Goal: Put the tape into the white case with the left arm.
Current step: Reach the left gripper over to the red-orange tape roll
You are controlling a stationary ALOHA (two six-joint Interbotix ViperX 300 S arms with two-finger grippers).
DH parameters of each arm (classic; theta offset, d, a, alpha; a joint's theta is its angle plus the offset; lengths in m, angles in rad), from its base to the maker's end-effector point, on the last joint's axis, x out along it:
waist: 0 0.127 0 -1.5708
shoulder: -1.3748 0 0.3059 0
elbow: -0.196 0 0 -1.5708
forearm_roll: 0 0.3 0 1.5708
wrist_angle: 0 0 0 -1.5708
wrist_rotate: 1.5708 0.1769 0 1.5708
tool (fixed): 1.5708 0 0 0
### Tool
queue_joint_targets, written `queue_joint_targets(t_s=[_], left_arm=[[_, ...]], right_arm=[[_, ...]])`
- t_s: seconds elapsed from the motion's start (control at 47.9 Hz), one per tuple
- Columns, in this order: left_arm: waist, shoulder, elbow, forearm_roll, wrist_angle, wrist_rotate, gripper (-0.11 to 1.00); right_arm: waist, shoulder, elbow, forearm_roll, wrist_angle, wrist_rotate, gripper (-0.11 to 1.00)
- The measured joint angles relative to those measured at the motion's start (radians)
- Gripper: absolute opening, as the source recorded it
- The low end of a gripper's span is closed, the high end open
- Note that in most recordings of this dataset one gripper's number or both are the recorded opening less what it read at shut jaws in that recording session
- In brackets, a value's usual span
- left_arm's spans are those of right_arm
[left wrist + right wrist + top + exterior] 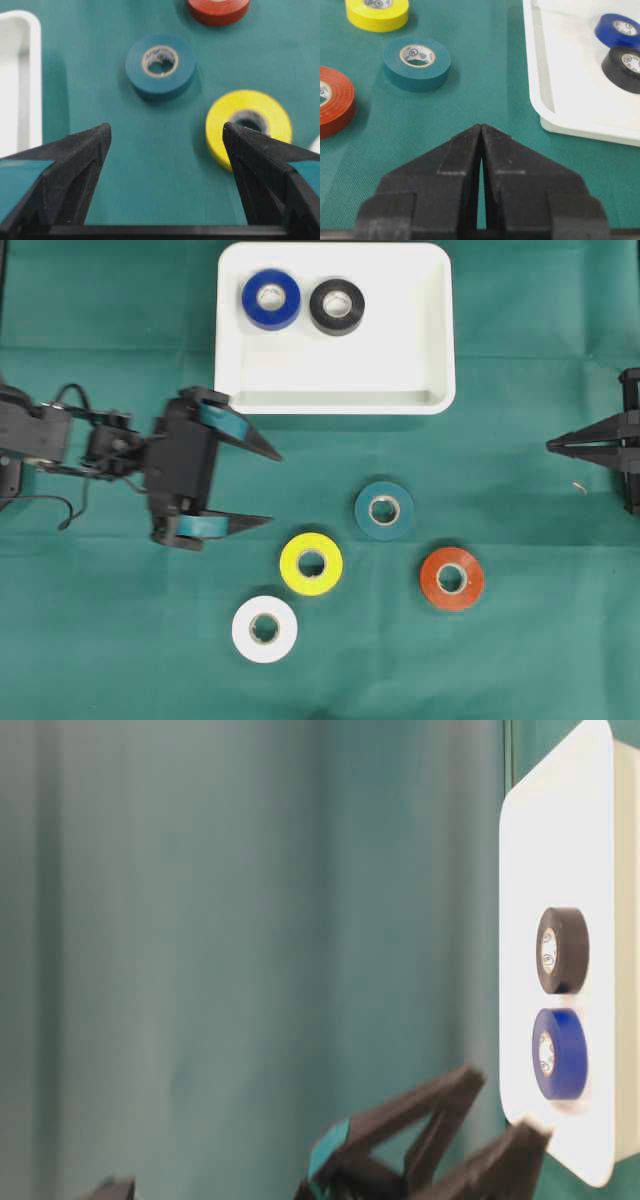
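Observation:
The white case (440, 330) lies at the back of the green cloth and holds a blue tape roll (271, 298) and a black tape roll (337, 306). On the cloth lie a teal roll (385, 510), a yellow roll (311, 563), an orange-red roll (452, 578) and a white roll (264, 629). My left gripper (275, 487) is open and empty, left of the loose rolls and just below the case's front left corner. In the left wrist view the yellow roll (248, 122) sits by the right fingertip (235, 135). My right gripper (552, 445) is shut at the right edge.
A green cloth covers the whole table. The case's rim (30, 75) stands close behind my left gripper (166, 132). In the right wrist view the case (545, 100) lies right of the shut gripper (481, 127), the teal roll (417, 62) ahead.

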Motion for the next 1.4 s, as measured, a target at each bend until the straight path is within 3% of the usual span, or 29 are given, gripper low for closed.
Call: queue_joint_targets(t_s=[0.438, 0.877, 1.232, 1.399], left_arm=[[-0.006, 0.247, -0.213, 0.000, 0.057, 0.003, 0.92], [-0.029, 0.385, -0.373, 0.002, 0.115, 0.008, 0.92], [-0.064, 0.488, -0.520, 0.000, 0.160, 0.103, 0.92], [-0.077, 0.545, -0.586, 0.002, 0.186, 0.103, 0.92]], right_arm=[[0.000, -0.002, 0.000, 0.002, 0.000, 0.000, -0.09], [0.000, 0.000, 0.000, 0.000, 0.000, 0.000, -0.09], [0.000, -0.002, 0.000, 0.000, -0.002, 0.000, -0.09], [0.000, -0.002, 0.000, 0.000, 0.000, 0.000, -0.09]])
